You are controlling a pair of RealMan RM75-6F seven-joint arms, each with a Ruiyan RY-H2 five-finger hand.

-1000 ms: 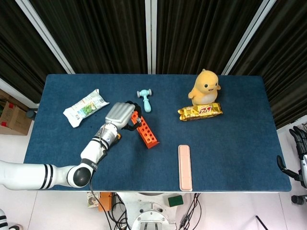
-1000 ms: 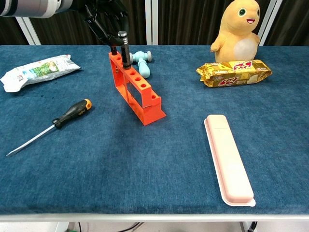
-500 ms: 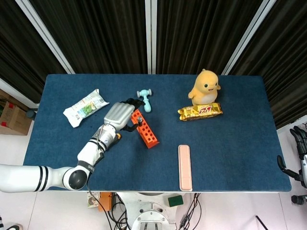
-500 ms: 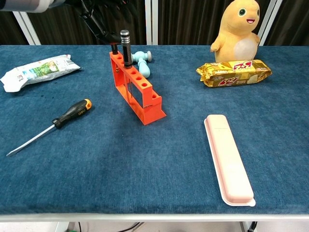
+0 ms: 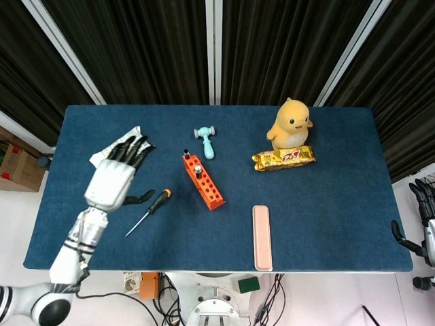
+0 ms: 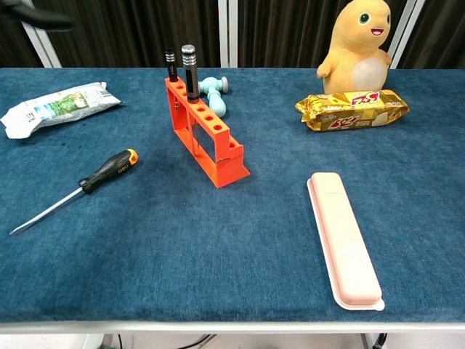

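The left hand (image 5: 110, 182) hovers at the left of the frame, fingers spread and holding nothing, its dark fingertips over the edge of a white packet (image 5: 109, 153) near the table's (image 5: 326, 204) left side. Just right of the hand lies a screwdriver (image 5: 149, 212), its orange-and-black handle toward the upper right. At centre stands an orange rack (image 5: 204, 182), slanting from upper left to lower right, with two dark bits upright at its upper end. Above it lies a light blue toy hammer (image 5: 205, 140). Upper right sits a yellow plush duck (image 5: 290, 122), touching a gold snack pack (image 5: 283, 158) below it. A pink case (image 5: 262, 237) lies at lower centre. The right hand (image 5: 423, 204) shows at the right edge, off the table.
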